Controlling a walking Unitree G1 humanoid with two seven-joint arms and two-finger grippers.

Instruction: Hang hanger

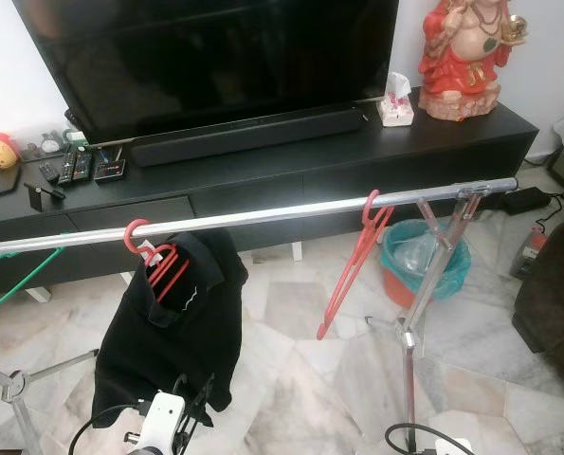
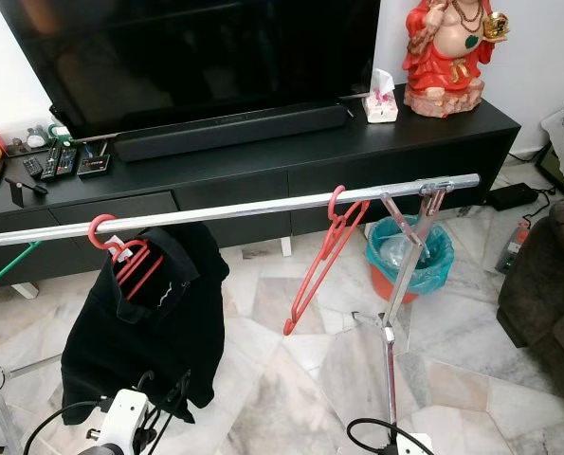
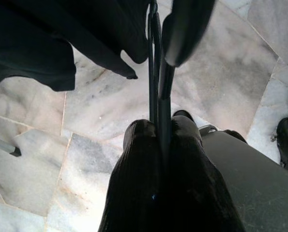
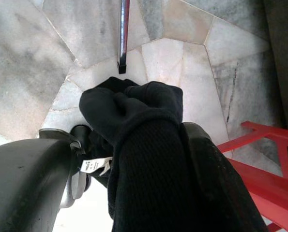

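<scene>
Before me, a red hanger [image 2: 321, 254] dangles tilted on the silver rail [image 2: 263, 207], well apart from the black garment [image 2: 139, 322].

Both head cameras look forward and down from above the metal rail [image 1: 263, 216], toward the TV cabinet [image 1: 291, 171] and the marble floor [image 1: 300, 370]; they share nearly the same scene, slightly offset sideways. The left wrist camera looks down along its end effector [image 3: 158, 92], close over floor tiles and black cloth [image 3: 42, 43]. The right wrist camera looks down along its covered end effector [image 4: 134, 108] at floor tiles, close up.
</scene>
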